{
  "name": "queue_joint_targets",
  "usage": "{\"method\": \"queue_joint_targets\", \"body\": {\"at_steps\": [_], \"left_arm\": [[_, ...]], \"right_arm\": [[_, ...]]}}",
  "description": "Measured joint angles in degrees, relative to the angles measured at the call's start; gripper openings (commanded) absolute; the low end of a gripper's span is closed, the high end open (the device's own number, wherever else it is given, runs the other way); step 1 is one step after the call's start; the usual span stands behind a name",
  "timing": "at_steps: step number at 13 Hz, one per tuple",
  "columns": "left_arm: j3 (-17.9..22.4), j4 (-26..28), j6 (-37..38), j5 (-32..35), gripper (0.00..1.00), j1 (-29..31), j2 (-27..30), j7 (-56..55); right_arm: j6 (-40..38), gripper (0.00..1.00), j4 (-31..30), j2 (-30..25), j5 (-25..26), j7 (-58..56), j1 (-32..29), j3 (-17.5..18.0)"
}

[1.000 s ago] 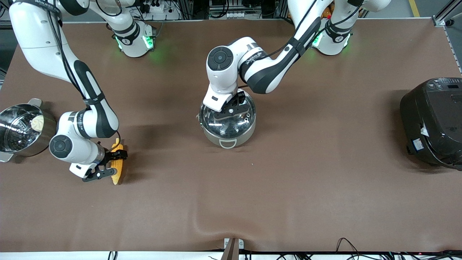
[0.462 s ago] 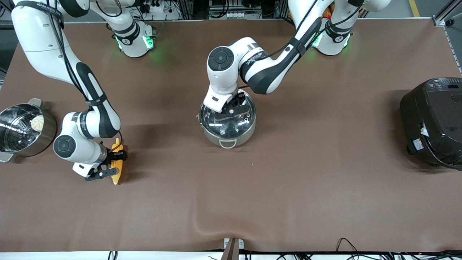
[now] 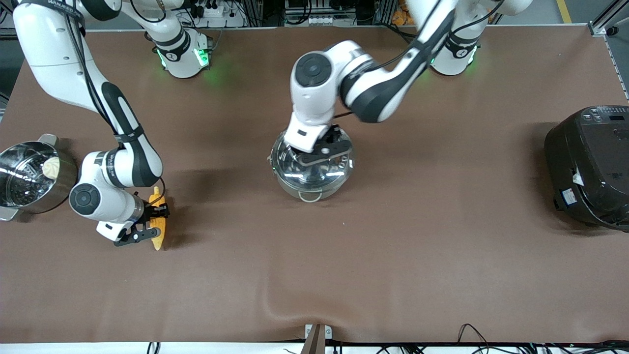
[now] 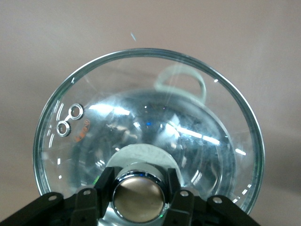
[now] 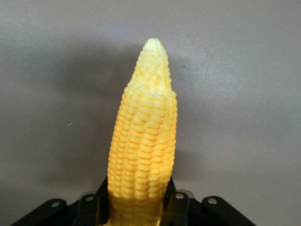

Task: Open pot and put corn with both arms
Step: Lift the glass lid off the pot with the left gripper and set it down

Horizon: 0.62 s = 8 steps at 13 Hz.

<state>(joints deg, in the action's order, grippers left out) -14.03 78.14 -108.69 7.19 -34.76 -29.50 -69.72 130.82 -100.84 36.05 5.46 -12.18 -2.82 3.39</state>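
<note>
The steel pot (image 3: pixel 291 190) stands mid-table, one grey loop handle (image 3: pixel 310 196) facing the front camera. Just above it hangs its glass lid (image 3: pixel 339 164), slightly tilted. My left gripper (image 3: pixel 324 150) is shut on the lid's steel knob (image 4: pixel 138 197); in the left wrist view the pot's inside and a handle (image 4: pixel 181 77) show through the lid (image 4: pixel 146 117). Toward the right arm's end, the yellow corn (image 3: pixel 157 239) lies low over the cloth. My right gripper (image 3: pixel 150 223) is closing on the corn's thick end (image 5: pixel 143 136), fingers on both sides, and the tip points away from the gripper.
A steel pot with a perforated insert and a white bun (image 3: pixel 29 174) stands at the table's edge beside the right arm. A big black electric cooker (image 3: pixel 589 167) sits at the left arm's end. The brown cloth has a wrinkle (image 3: pixel 290 309) near the front edge.
The left arm has risen and taken the lid up off the pot. The right gripper's fingers are closing in on the corn, which has barely shifted.
</note>
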Motion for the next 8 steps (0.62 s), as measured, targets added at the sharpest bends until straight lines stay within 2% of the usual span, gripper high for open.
{"method": "queue_joint_targets", "body": {"at_steps": [2,4,8], "left_arm": [[0.0,0.2,4.7,0.1,0.0,5.0,5.5,2.4],[0.0,2.7,6.5,0.1,0.0,11.4,10.1,9.0],[0.0,10.4,6.2,-0.4,0.0,25.2,12.8,23.0]], "right_arm": [[-2.4,0.0,0.2,-2.1,0.0,-0.1,0.0,0.4],[-4.6,0.0,0.3,-4.0,0.0,-0.1,0.1,2.0],[-7.3,0.0,0.6,-7.1,-1.0,0.4,0.4,7.2]]}}
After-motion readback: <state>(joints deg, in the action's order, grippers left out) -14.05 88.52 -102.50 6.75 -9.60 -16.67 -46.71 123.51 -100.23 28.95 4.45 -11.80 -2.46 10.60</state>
